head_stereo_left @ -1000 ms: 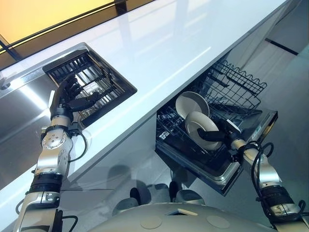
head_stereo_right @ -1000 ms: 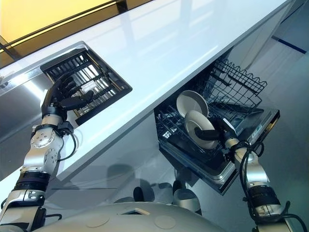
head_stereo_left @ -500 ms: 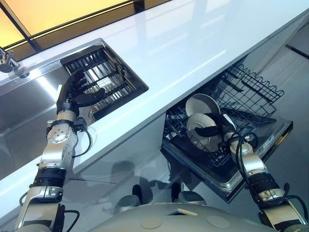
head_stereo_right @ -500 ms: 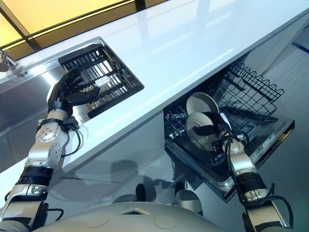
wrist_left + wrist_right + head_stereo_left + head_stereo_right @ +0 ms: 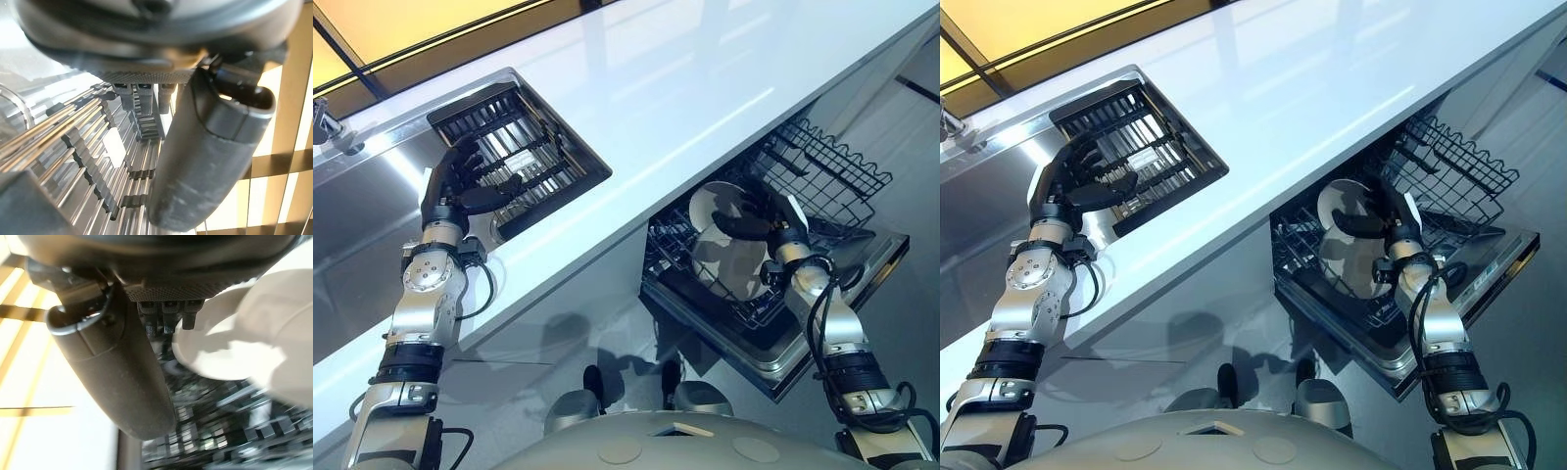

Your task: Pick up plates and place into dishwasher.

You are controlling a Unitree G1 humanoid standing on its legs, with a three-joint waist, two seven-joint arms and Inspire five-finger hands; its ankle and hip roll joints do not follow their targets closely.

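Two plates stand in the dishwasher rack (image 5: 832, 176): rear plate (image 5: 713, 204) and front plate (image 5: 726, 269), beside the right hand's (image 5: 766, 217) spread fingers. The left hand (image 5: 455, 191), fingers apart and empty, hovers over the sink rack (image 5: 524, 147), staying still.

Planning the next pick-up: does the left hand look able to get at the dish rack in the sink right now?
Probably yes. The left hand hovers right over the dish rack in the sink, fingers open, with nothing in between.
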